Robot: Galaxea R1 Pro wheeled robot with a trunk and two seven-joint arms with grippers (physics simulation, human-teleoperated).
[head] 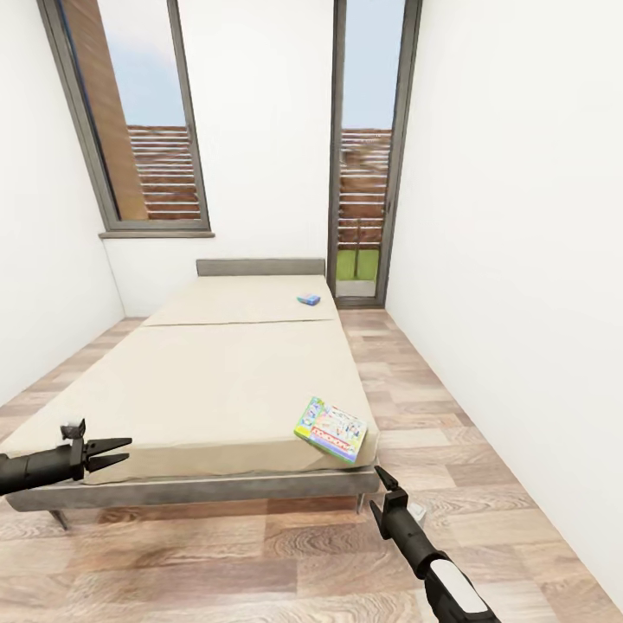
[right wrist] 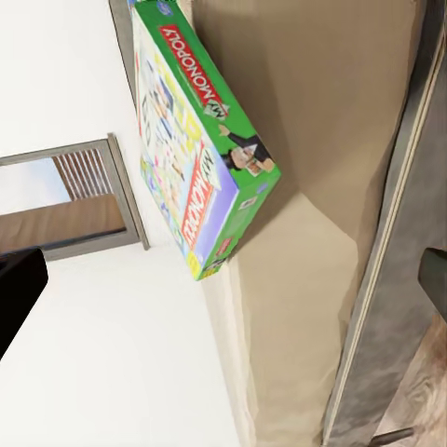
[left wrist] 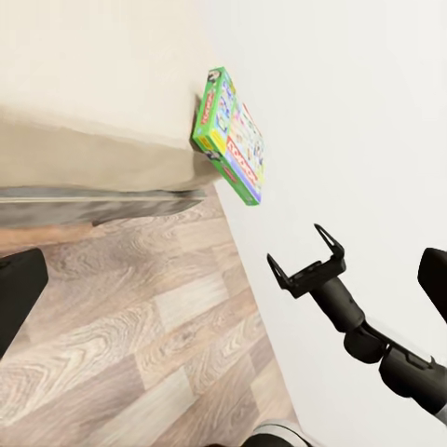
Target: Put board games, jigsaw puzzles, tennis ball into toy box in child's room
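Right hand [head: 382,486] sits low just off the bed's [head: 216,381] near right corner, fingers spread wide, holding nothing; the Monopoly board game [head: 331,429] lies up and slightly inward from it, flat on the mattress at that same corner, one edge poking over the side. Box long axis runs roughly diagonal to the bed's foot edge. Left hand [head: 97,452] hovers at the near left corner, also parted and empty, well apart from the box, so the right arm is clearly nearer. Box: thin rigid cardboard, glossy green-edged print, sharp corners. Second small blue board game [head: 309,299] rests far up near the grey headboard [head: 260,266]. Mattress plain beige, matte, soft-looking; floor [head: 260,562] wood plank.
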